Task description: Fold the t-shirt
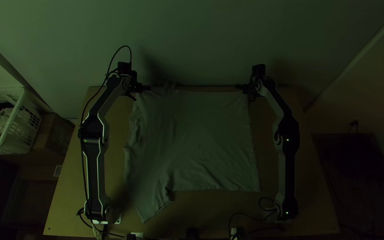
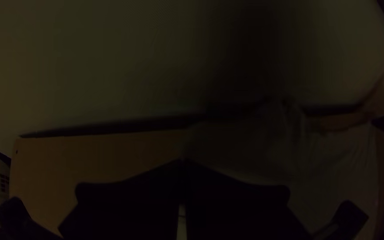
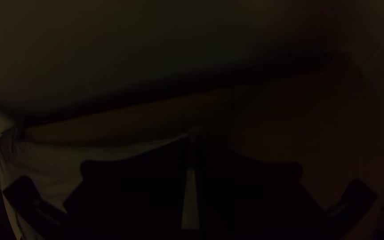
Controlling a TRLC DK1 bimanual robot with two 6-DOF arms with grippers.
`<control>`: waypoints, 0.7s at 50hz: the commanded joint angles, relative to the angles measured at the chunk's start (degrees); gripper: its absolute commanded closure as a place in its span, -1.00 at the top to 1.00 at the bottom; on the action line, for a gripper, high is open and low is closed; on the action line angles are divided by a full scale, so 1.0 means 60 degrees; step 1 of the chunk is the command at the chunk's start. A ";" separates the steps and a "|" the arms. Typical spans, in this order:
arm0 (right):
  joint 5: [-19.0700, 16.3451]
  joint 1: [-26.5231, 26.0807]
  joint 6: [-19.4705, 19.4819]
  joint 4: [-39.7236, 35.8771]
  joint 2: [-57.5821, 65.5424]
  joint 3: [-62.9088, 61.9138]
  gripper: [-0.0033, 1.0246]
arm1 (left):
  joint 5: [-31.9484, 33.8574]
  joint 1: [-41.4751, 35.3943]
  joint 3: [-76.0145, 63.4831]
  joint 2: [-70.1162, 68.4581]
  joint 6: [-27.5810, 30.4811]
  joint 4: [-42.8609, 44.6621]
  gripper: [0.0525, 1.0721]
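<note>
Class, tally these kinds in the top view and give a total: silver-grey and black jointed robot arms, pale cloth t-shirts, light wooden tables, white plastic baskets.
Robot arms: 2
T-shirt: 1
Table: 1
Basket: 1
Total: 5

likely a home room, white plastic basket (image 1: 30, 119) holding cloth (image 1: 3, 119), brown box (image 1: 55, 135), plain pale wall (image 1: 192, 42), wooden bench (image 1: 67, 202)

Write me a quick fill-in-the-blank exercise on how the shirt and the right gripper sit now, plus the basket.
The t-shirt lies on a table made of ____.
The right gripper grips a corner of the shirt's bottom edge, its ____.
The shirt part jutting toward the left arm's base is a ____.
In the top view, the basket stands to the table's ____.

Missing words: wood; hem; sleeve; left
</note>
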 commanded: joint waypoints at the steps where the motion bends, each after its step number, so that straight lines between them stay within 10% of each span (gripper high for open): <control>1: 0.0076 -0.0014 -0.0065 0.0229 0.0314 0.0333 -0.95 | -0.0094 0.0281 -0.0013 -0.0391 -0.0232 0.0308 -0.95; 35: 0.0076 0.0074 -0.0475 -0.1221 -0.1063 -0.1073 -0.95 | 0.0404 0.0310 -0.3675 -0.2852 -0.0510 0.0469 -0.95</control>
